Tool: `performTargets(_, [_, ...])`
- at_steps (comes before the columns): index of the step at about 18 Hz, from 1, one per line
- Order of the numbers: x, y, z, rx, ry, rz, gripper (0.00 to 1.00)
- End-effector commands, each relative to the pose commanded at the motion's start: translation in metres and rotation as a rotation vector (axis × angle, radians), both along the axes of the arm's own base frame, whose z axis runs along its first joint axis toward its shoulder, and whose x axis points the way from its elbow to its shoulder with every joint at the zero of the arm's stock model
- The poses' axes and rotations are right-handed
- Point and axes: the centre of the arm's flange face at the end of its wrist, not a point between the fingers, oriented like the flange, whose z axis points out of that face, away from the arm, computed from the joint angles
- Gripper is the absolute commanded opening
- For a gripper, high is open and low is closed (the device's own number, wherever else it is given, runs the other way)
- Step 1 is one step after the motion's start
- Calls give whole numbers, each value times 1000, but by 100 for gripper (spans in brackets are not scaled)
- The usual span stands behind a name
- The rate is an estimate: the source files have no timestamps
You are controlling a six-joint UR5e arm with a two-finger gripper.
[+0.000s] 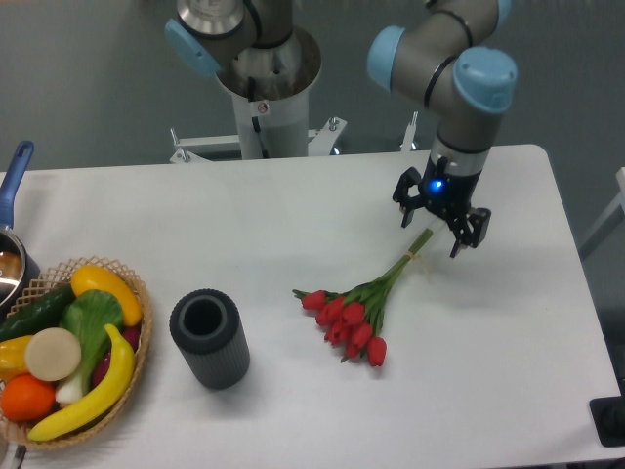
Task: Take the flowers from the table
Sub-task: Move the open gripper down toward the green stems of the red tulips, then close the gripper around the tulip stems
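Basket [137,337] is well clear; spread gripper [441,227] seemingly straddles flowers' [354,315] stem end, so drop squarely before pinching.

wicker fruit basket [137,293], dark ribbed cylinder vase [209,339], blue-handled pot [12,239]

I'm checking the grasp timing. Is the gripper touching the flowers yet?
Not yet. In the camera view the open gripper sits right over the stem end of the flowers, not touching it, though the size of the gap can't be told.
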Motion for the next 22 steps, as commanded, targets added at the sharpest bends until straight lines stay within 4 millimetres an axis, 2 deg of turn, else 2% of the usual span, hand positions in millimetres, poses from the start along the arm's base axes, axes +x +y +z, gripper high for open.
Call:
performTargets(10, [5,2,-41,-31,-77,-5,100])
performTargets(18, [6,5,-55,-39,-99,-11,99])
performTargets(22, [4,7,-56,-39,-99,-12,81])
